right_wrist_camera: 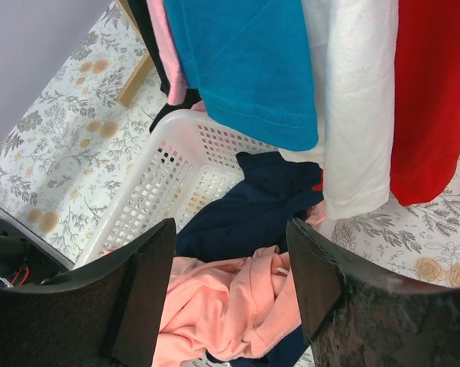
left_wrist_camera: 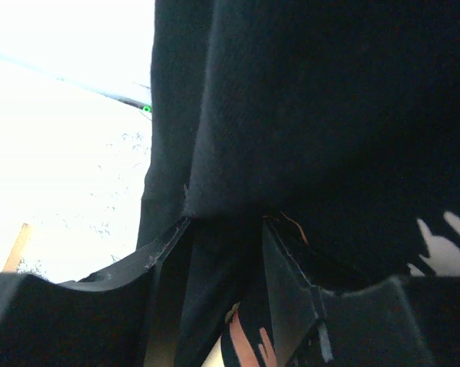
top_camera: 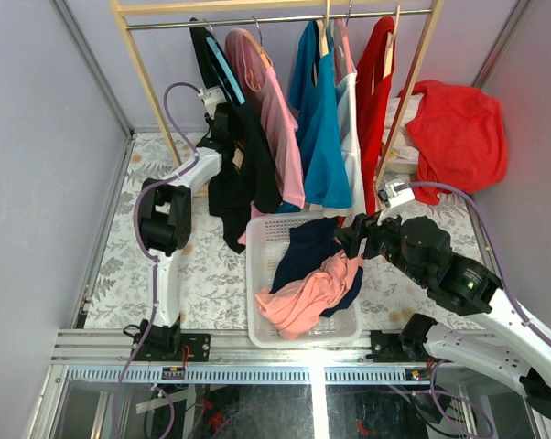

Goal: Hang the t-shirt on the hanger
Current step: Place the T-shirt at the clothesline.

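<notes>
The t-shirt (top_camera: 250, 165) is looking plain black, with a bit of orange print (left_wrist_camera: 249, 344) peeking out. The hanger (top_camera: 228, 71) is showing light blue. Beside them a pink shirt (top_camera: 277, 110), a blue shirt (top_camera: 319, 137), a white shirt (top_camera: 351, 137) and a red shirt (top_camera: 374, 91) are hanging. The white basket (top_camera: 255, 274) is holding a navy garment (top_camera: 305, 251) and a salmon-pink garment (top_camera: 303, 297). The tabletop (top_camera: 207, 265) is sporting grey leaves and tan flowers.

t-shirt (left_wrist_camera: 329, 115): matt black cloth
hanger (top_camera: 228, 69): smooth light blue plastic
laundry basket (right_wrist_camera: 138, 206): white perforated plastic
rack frame (top_camera: 145, 78): pale bare wood

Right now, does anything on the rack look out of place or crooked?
Yes. A red garment is slumped beside the right end of the rack, not hung. At the left end, the black t-shirt hangs bunched, with an arm of the blue hanger showing outside the fabric.
</notes>
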